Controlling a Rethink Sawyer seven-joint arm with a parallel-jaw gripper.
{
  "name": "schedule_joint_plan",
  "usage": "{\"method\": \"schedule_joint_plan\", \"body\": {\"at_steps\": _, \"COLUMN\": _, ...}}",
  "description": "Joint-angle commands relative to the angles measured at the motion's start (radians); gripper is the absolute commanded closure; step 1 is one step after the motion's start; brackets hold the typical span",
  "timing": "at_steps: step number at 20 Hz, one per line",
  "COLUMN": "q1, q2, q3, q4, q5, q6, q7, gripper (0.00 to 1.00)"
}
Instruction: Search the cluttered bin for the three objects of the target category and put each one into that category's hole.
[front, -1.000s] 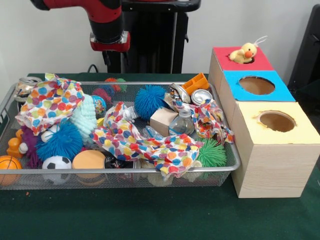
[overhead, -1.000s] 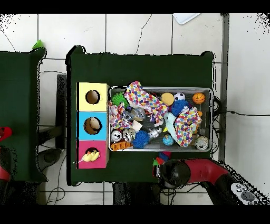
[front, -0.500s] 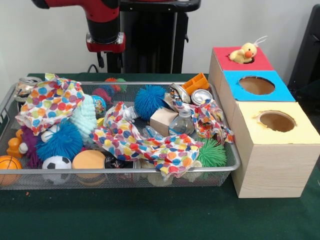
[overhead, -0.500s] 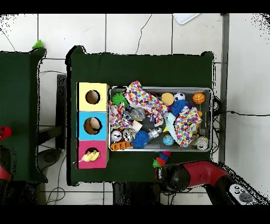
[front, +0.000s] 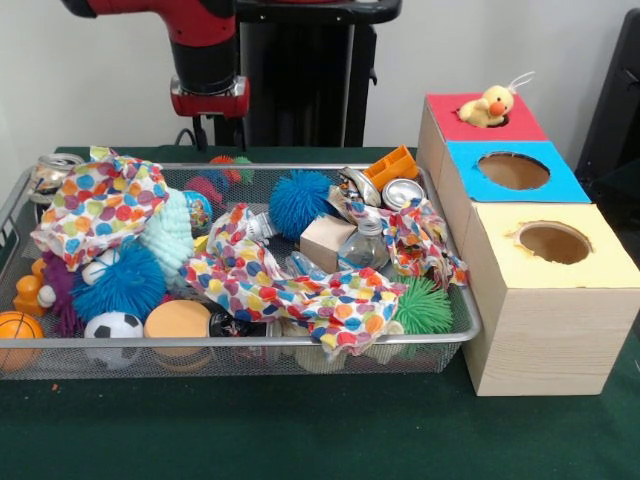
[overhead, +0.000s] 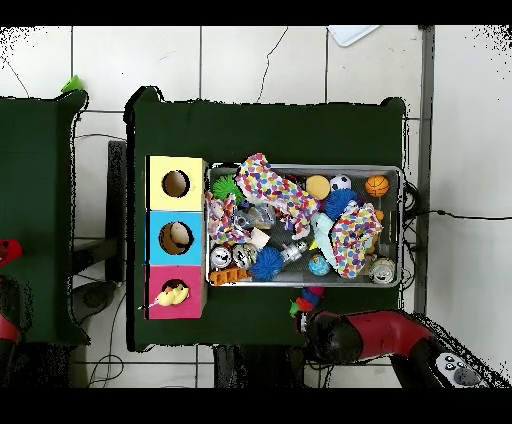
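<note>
The wire mesh bin (front: 250, 345) is full of clutter; it also shows in the overhead view (overhead: 300, 167). A yellow plush duckling (front: 488, 105) with an orange beak sits in the hole of the red-topped box (front: 522, 126), its body above the rim; the overhead view shows it too (overhead: 174, 295). My gripper (front: 219, 132) hangs behind the bin's far left rim, above table height, open and empty. In the overhead view it is at the black end of the red arm (overhead: 360, 335). No other plush animal shows clearly in the bin.
Blue-topped (front: 514, 171) and yellow-topped (front: 553, 243) boxes stand beside the red one. The bin holds polka-dot cloths (front: 270, 275), blue spiky balls (front: 300, 200), a green one (front: 425, 303), cans, a bottle, an orange brick (front: 392, 165), small sport balls. A multicoloured spiky toy (overhead: 307, 298) lies outside the bin.
The arm's wrist has shifted a little left in the front view and now hangs upright. The duckling and the bin's contents have not moved.
</note>
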Motion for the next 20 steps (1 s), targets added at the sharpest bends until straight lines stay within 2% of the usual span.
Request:
{"method": "schedule_joint_plan", "body": {"at_steps": 1, "q1": -0.033, "q2": 0.093, "q3": -0.016, "q4": -0.088, "q5": 0.009, "q6": -0.107, "q7": 0.092, "gripper": 0.00}}
{"method": "schedule_joint_plan", "body": {"at_steps": 5, "q1": -0.038, "q2": 0.112, "q3": -0.023, "q4": -0.096, "q5": 0.018, "q6": -0.131, "q7": 0.089, "gripper": 0.00}}
{"method": "schedule_joint_plan", "body": {"at_steps": 14, "q1": 0.002, "q2": 0.184, "q3": -0.085, "q4": -0.171, "q5": -0.041, "q6": -0.184, "q7": 0.091, "gripper": 0.00}}
{"method": "schedule_joint_plan", "body": {"at_steps": 17, "q1": 0.007, "q2": 0.178, "q3": -0.095, "q4": -0.174, "q5": -0.046, "q6": -0.194, "q7": 0.085, "gripper": 0.00}}
{"method": "schedule_joint_plan", "body": {"at_steps": 20, "q1": 0.036, "q2": 0.177, "q3": -0.131, "q4": -0.192, "q5": -0.055, "q6": -0.265, "q7": 0.115, "gripper": 0.00}}
